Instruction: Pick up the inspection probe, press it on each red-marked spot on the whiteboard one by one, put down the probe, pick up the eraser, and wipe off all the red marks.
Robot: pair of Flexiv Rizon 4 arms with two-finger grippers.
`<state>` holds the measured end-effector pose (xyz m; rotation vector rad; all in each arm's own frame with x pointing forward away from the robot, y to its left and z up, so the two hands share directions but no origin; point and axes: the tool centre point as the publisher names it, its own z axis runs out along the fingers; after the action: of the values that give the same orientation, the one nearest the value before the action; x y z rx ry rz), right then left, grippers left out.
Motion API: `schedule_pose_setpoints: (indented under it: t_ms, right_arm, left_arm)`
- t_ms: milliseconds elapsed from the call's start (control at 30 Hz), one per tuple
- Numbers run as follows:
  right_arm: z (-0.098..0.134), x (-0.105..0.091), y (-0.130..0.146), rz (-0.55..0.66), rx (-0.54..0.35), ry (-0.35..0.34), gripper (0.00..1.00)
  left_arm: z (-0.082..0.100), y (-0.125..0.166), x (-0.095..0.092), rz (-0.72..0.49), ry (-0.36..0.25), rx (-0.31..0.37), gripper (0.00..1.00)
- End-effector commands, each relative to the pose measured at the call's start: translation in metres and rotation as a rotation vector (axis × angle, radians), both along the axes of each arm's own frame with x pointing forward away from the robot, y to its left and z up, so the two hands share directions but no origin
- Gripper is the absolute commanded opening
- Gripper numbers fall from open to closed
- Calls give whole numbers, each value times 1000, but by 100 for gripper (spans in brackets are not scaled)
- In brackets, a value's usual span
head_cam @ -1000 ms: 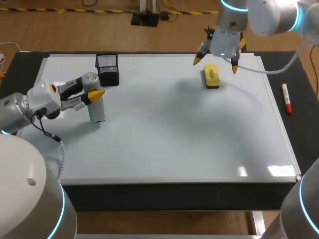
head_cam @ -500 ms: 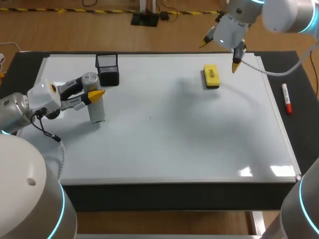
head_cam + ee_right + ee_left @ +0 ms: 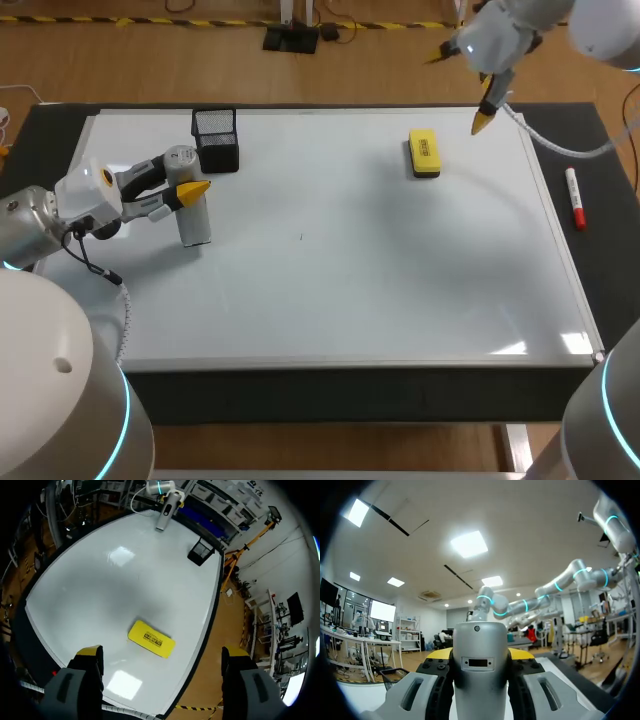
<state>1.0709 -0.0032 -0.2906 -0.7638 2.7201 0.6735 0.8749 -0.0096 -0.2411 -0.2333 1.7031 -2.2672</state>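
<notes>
When looking down from the head view, count two grippers: the left gripper (image 3: 190,196) well above the left part of the whiteboard (image 3: 350,290), the right gripper (image 3: 461,88) raised above the far right edge. Count one inspection probe (image 3: 194,220), a grey cylinder, held upright with its lower end clear of the board, pinched from two sides by the left gripper's yellow-tipped fingers (image 3: 193,187). Check against the left wrist view: same grey body filling the gap between both yellow tips. Find the right gripper spread wide and gripping nothing, its two fingers well apart. From the right wrist view, see one yellow tip far out to each side, with the board below. Count one eraser (image 3: 424,153), yellow on top with a dark underside, lying flat on the far right part of the board, near the right gripper yet apart from it, and well apart from the probe. Count one black mesh holder (image 3: 216,140), standing on the far left part of the board, just beyond the probe and close beside the left gripper. Count one marker (image 3: 575,198), white with one red end, lying on the black table (image 3: 612,160) just off the board's right edge. Note one tiny dark speck (image 3: 300,237) near the board's middle, too small to tell more.
</notes>
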Motion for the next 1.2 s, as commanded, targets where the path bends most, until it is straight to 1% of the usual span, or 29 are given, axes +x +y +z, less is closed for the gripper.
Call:
schedule_pose_setpoints:
  t_ms: [33,100,133,167,267,400,433,467,567,1100,1200]
  right_arm:
    - [15,4,-1,-3,21,14,100]
    - [20,7,-1,-19,33,43,100]
    - [23,8,0,-15,57,22,100]
    - [24,8,1,-21,59,32,100]
    - [30,10,5,-32,93,31,100]
    - [32,10,8,-57,123,44,100]
    - [33,10,9,-59,137,38,100]
    - [34,9,10,-57,136,40,100]
    - [36,9,12,-36,141,84,100]
    - [36,9,12,-36,141,84,100]
    - [36,9,12,-36,141,84,100]
  left_arm:
    - [1,1,-1,1,-1,0,0]
    - [1,1,-1,1,-1,0,0]
    - [1,1,-1,1,-1,0,0]
    - [1,1,-1,1,-1,0,0]
    - [1,1,-1,1,-1,0,0]
    - [1,1,-1,1,-1,0,0]
    - [1,1,-1,1,-1,0,0]
    - [1,1,-1,1,-1,0,0]
    - [1,1,-1,1,-1,0,0]
    - [1,1,-1,1,-1,0,0]
    - [-1,-5,-7,-3,13,11,0]
